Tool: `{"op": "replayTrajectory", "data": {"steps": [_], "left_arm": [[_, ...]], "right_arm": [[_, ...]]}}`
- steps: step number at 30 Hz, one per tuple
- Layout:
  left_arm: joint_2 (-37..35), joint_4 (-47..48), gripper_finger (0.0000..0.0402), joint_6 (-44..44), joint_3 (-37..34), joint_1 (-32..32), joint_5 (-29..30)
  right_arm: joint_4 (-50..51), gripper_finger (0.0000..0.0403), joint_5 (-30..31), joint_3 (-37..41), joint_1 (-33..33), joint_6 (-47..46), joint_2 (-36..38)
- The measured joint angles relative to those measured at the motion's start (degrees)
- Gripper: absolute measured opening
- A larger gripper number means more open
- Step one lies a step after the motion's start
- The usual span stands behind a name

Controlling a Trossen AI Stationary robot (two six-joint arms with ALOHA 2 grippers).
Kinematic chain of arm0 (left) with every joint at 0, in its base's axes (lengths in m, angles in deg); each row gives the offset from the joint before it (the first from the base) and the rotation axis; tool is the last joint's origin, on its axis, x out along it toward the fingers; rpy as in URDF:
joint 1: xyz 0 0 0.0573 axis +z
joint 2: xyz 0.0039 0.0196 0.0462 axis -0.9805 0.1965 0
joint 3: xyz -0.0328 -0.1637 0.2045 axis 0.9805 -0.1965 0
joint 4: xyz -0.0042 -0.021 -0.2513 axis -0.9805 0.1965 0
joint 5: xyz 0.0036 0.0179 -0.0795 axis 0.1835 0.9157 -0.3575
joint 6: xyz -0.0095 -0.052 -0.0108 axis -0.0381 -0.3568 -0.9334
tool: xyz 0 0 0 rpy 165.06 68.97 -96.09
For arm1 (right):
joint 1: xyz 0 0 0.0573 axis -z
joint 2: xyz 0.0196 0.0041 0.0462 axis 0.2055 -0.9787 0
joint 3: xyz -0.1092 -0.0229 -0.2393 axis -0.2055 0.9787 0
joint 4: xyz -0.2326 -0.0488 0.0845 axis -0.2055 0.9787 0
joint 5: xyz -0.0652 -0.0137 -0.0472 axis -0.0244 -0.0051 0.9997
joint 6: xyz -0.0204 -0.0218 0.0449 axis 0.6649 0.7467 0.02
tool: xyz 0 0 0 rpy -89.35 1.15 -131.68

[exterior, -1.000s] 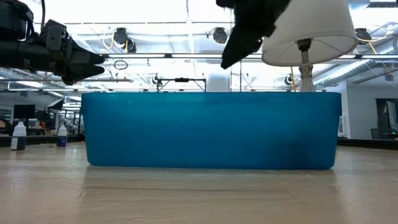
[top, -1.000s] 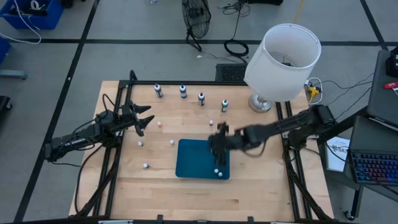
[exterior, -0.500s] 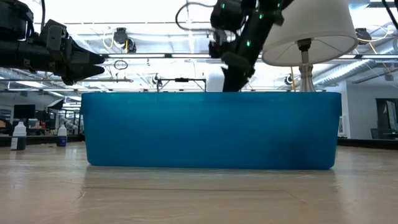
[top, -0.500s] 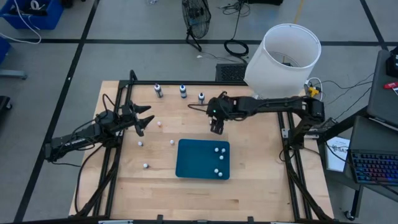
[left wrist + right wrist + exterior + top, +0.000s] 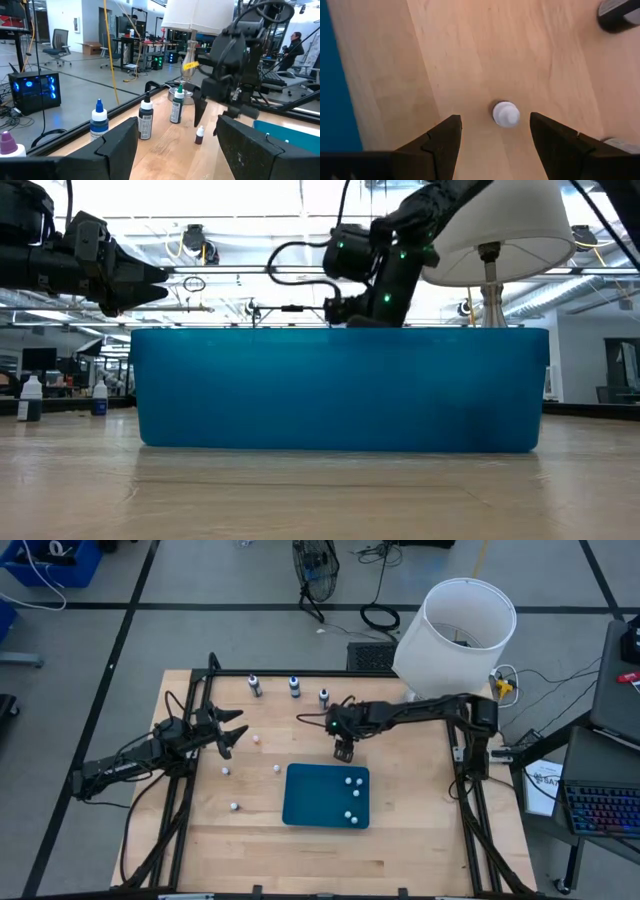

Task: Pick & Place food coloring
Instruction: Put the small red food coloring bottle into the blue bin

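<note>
Wood table (image 5: 300, 830) in a workshop, w/ a blue tray (image 5: 305, 802) near the front edge already carrying several small bottles (image 5: 350, 781). Just behind it the right gripper (image 5: 344, 752) hangs fingers spread, straddling one white-capped bottle (image 5: 506, 114), not touching. Left gripper (image 5: 232, 732) waits open, far left. Risk: off-centre closing could tip the bottle.

Tiny food coloring bottles (image 5: 277, 768), all upright, spread over wood and tray

From above each shows only as a whitish cap. The nearest bottle (image 5: 199, 135) has a dark reddish body under a white cap (image 5: 506, 114) and stands on bare wood just off the far edge of the blue tray (image 5: 310, 795). A few stand apart on the tray's right half. Four more are scattered on the wood left of it.
</note>
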Motion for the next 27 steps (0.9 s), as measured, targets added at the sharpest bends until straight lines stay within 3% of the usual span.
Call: {"op": "replayTrajectory", "data": {"steps": [17, 22, 27], "left_arm": [[0.0, -0.02, 0.0269, -0.04, 0.01, 0.01, -0.01], [0.0, -0.02, 0.0269, -0.04, 0.01, 0.0, -0.01], [0.0, -0.02, 0.0269, -0.04, 0.0, 0.02, 0.01]], "right_arm": [[-1.77, 0.0211, 0.0, -0.02, 1.49, 0.27, -2.72], [-1.59, 0.0158, -0.02, -0.04, 1.51, 0.37, -2.78], [-1.05, 0.0058, -0.15, -0.04, 1.51, 1.92, -2.77]]}}
